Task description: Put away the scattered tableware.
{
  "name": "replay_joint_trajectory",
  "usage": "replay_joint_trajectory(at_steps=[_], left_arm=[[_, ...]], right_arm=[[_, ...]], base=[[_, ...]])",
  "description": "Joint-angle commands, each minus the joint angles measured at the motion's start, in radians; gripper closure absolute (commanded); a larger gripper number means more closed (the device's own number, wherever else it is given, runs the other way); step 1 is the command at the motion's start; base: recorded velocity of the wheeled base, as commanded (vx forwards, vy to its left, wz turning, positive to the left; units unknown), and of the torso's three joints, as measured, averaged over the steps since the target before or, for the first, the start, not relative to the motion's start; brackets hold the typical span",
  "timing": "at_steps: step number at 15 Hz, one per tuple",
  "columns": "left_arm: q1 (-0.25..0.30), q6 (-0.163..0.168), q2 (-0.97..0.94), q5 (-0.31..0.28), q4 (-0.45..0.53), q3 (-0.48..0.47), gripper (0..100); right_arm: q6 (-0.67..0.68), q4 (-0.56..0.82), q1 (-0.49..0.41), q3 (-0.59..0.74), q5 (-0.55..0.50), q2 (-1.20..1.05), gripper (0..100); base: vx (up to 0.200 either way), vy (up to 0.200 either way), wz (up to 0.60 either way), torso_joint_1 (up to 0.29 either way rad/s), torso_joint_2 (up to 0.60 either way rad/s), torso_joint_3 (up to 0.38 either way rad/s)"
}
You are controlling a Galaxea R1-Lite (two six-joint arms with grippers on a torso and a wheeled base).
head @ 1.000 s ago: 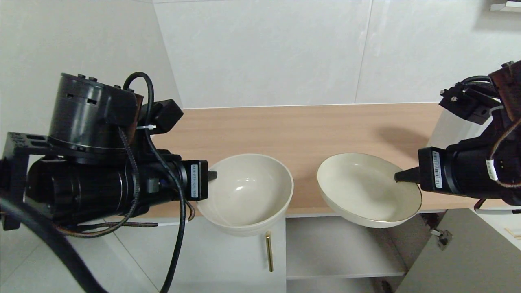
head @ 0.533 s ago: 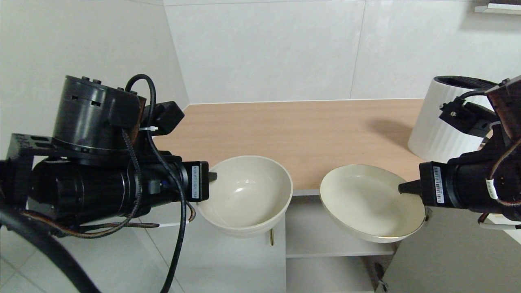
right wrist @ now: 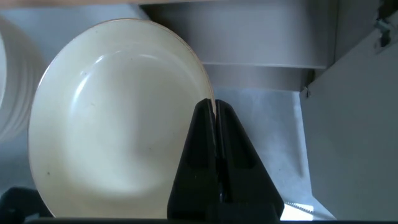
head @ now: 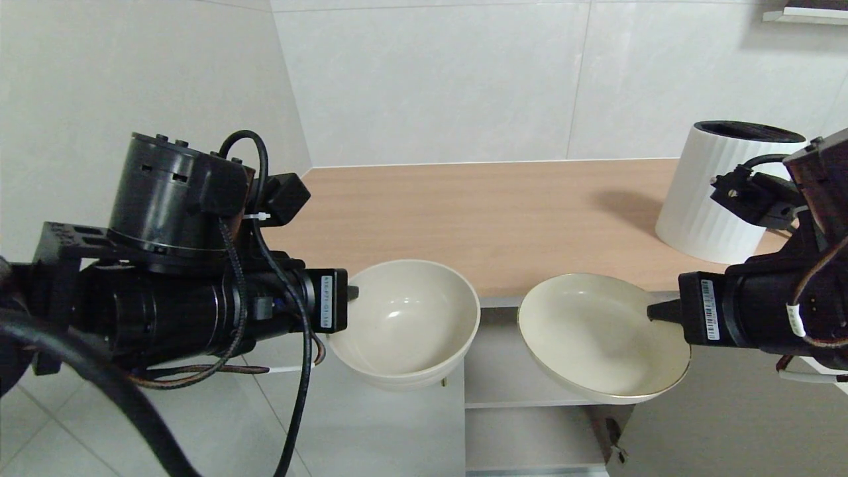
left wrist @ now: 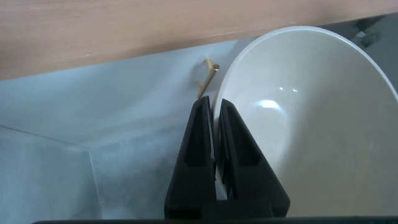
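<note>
Bowl (head: 404,324) is held in the air in front of the surface's (head: 477,212) edge, its rim pinched in the closed left gripper (head: 352,291). Plate (head: 596,338) is beside it, not touching, rim clamped by the right gripper (head: 652,310). Head view has a white ribbed container (head: 715,192) on the surface; right wrist view has the open cupboard (right wrist: 261,81) behind the plate.

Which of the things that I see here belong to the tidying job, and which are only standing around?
Job: deep bowl, in left gripper; shallow dish, in right gripper; open cabinet shelf, probably.
Only around: white ribbed container, wooden counter.
</note>
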Motion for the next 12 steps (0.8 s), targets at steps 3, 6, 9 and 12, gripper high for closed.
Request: replay_joint_trajectory(at_steps=[3, 6, 9, 12], left_arm=[[-0.006, 0.000, 0.011, 0.000, 0.000, 0.000, 100], [-0.006, 0.000, 0.018, 0.000, 0.000, 0.000, 100], [-0.006, -0.003, 0.031, 0.000, 0.000, 0.000, 100], [-0.006, -0.003, 0.032, 0.000, 0.000, 0.000, 100]], right_arm=[[-0.002, -0.041, 0.016, 0.032, -0.026, 0.008, 100], [-0.005, -0.054, 0.018, 0.041, -0.034, 0.008, 100], [-0.004, -0.054, 0.019, 0.041, -0.035, 0.008, 100], [-0.004, -0.054, 0.018, 0.041, -0.035, 0.008, 100]], base=[[0.000, 0.000, 0.00, 0.000, 0.00, 0.000], [0.000, 0.000, 0.00, -0.019, 0.07, 0.045], [0.000, 0.000, 0.00, -0.126, 0.40, 0.258], [0.000, 0.000, 0.00, -0.141, 0.46, 0.321]])
